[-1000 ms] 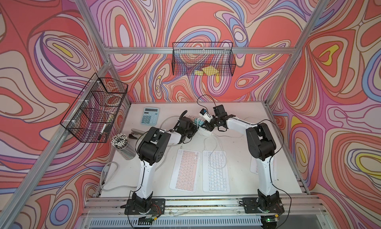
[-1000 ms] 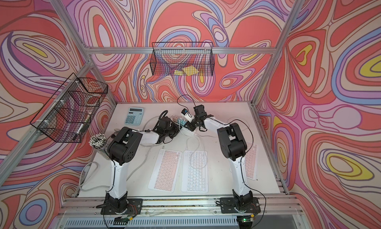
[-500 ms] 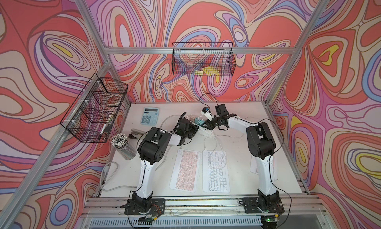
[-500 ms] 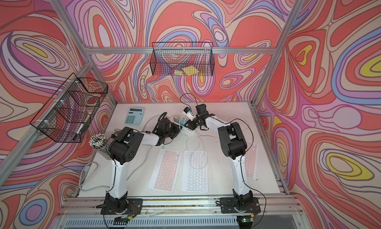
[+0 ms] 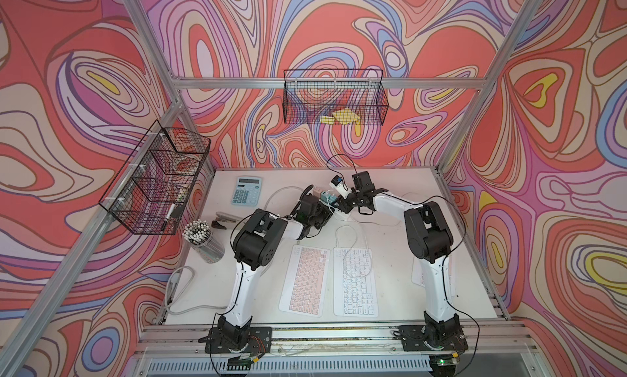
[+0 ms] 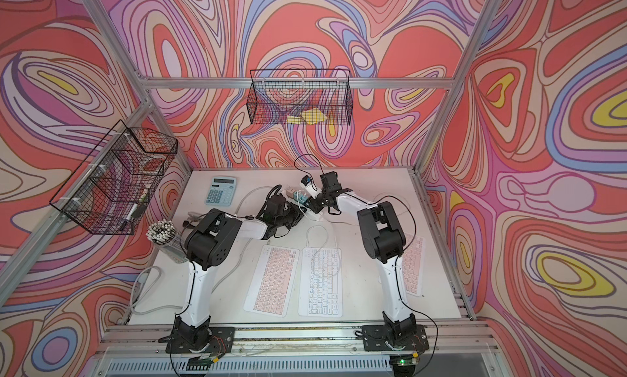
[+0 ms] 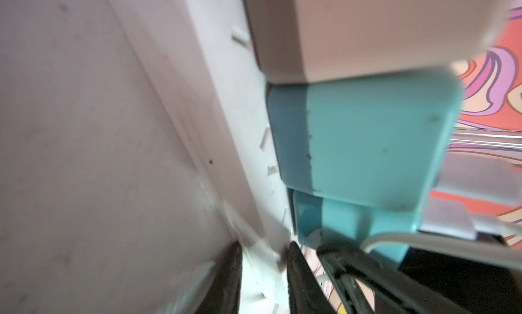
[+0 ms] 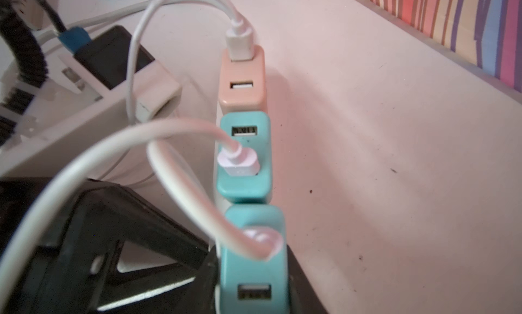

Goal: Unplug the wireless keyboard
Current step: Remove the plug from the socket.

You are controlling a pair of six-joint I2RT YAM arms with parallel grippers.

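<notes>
Little change from a second ago: both arms stay at the power strip [image 5: 343, 216], mid-table toward the back, the left having shifted slightly right. Right gripper [image 8: 251, 278] pinches the nearest teal charger [image 8: 248, 216], a finger on each side; a white cable [image 8: 203, 211] is plugged into it. Left gripper [image 7: 262, 259] is narrowly parted, clamping the strip's white edge. White keyboard [image 5: 354, 283] lies front centre, between the arm bases.

- I can read no text in any of my feeds.
- Key legends on the light-blue desk calculator [image 5: 247, 190], the pink flat keyboard [image 5: 305, 280] and the white flat keyboard [image 5: 359, 297] are too small for me to read.
</notes>
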